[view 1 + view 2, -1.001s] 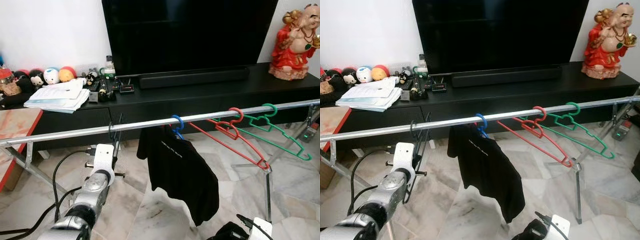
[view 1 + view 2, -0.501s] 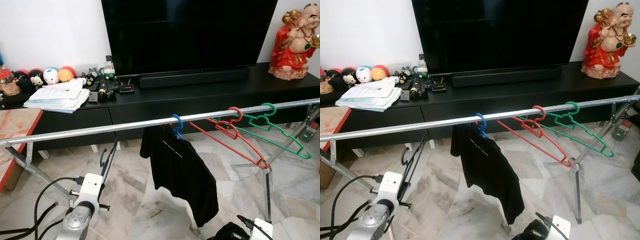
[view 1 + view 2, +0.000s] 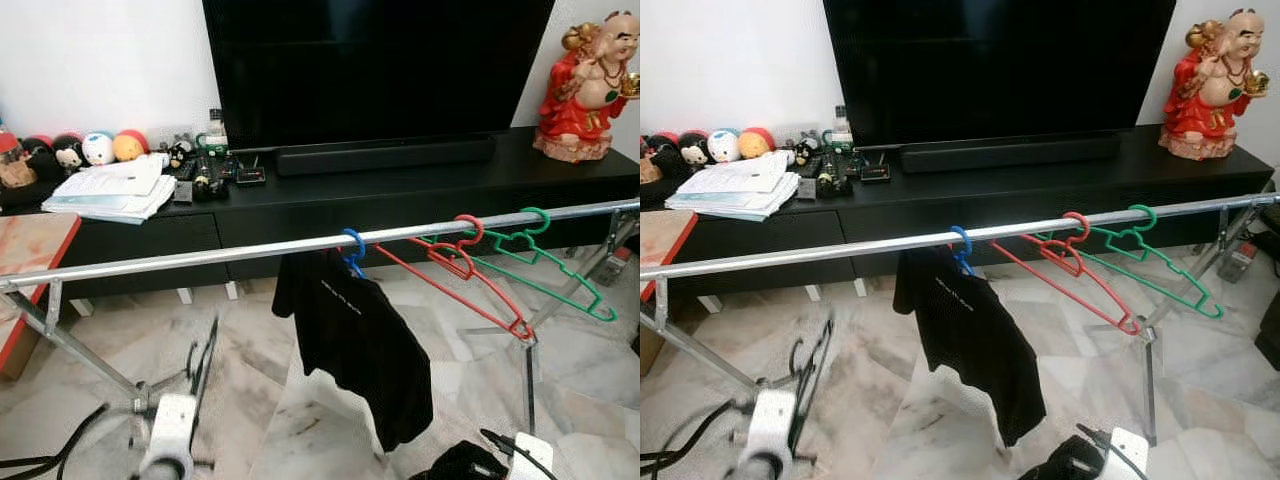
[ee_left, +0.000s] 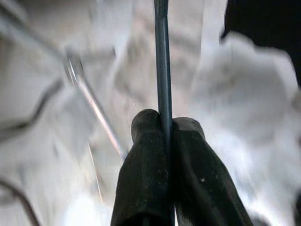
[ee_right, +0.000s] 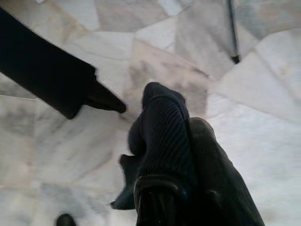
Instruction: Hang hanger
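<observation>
A silver rail point(image 3: 200, 257) runs across the room at mid height. On it hang a blue hanger point(image 3: 353, 250) carrying a black T-shirt point(image 3: 355, 340), a red hanger point(image 3: 462, 262) and a green hanger point(image 3: 545, 255). My left gripper point(image 4: 165, 120) is low, near the floor and below the rail's left part. It is shut on the thin bar of a black hanger point(image 3: 205, 362), which is blurred and apart from the rail. My right gripper point(image 5: 171, 108) hangs low over the marble floor with dark ribbed cloth held in its fingers.
Behind the rail stands a black TV stand point(image 3: 400, 190) with a large TV point(image 3: 370, 70), a red statue point(image 3: 590, 85), papers point(image 3: 110, 190) and plush toys point(image 3: 100, 148). A red-edged table point(image 3: 25, 260) is at the left. Rack legs point(image 3: 70, 345) and cables point(image 3: 40, 450) cross the floor.
My left arm has dropped from rail height down toward the floor, taking the black hanger away from the rail. The right arm has stayed low.
</observation>
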`<state>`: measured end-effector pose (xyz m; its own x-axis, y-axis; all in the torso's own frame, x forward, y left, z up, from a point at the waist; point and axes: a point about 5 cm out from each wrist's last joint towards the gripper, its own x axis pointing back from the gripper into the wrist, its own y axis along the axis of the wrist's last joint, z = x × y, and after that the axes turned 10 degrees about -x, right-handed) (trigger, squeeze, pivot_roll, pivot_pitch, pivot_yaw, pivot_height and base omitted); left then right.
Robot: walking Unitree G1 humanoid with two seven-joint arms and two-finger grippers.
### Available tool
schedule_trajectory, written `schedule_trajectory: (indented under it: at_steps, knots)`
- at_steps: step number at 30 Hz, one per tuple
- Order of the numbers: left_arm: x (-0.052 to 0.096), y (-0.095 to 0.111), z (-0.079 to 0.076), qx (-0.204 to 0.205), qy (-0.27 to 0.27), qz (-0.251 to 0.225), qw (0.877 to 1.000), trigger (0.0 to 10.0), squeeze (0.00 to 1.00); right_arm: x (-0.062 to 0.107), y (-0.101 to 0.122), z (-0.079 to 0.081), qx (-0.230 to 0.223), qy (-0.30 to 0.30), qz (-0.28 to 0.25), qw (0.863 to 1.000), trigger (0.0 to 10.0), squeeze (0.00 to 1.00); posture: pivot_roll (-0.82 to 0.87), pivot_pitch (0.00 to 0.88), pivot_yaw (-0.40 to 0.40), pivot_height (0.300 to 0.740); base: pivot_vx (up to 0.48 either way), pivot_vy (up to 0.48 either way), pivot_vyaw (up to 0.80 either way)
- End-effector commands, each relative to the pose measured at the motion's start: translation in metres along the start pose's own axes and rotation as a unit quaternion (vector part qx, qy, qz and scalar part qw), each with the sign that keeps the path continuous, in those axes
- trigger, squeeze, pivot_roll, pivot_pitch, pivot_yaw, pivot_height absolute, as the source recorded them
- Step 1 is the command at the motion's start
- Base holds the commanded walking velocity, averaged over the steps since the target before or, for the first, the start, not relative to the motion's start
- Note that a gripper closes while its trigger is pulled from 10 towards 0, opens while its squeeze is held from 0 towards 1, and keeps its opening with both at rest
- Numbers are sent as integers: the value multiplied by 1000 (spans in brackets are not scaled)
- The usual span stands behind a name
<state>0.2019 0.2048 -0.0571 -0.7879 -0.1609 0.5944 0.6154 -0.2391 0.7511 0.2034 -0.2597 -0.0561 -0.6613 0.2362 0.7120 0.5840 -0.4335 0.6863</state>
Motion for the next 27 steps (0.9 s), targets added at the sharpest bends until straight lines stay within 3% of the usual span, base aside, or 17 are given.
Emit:
schedule_trajectory:
  at_steps: [1, 9, 17, 21, 27]
  knots:
    - [7, -25, 0, 5, 1, 60, 998, 10000, 0, 1, -5, 8, 21, 15, -12, 1000, 10000, 0, 60, 0, -15, 740, 0, 0, 0]
    - [22, -62, 1, -25, -24, 147, 989, 10000, 0, 2, -14, 18, 14, 20, -16, 1000, 10000, 0, 68, 0, 34, 740, 0, 0, 0]
    - [12, -53, 20, -14, 1, 156, 988, 10000, 0, -1, -11, 54, 11, 60, -17, 998, 10000, 0, 83, 0, 17, 740, 0, 0, 0]
    - [8, -47, 32, 9, 20, 153, 988, 10000, 0, -4, 3, 67, -17, 60, -36, 997, 10000, 0, 78, 0, 61, 740, 0, 0, 0]
    - [9, -52, 41, -2, 16, 176, 984, 10000, 0, -4, 4, 80, -22, 70, -35, 997, 10000, 0, 64, 0, 108, 740, 0, 0, 0]
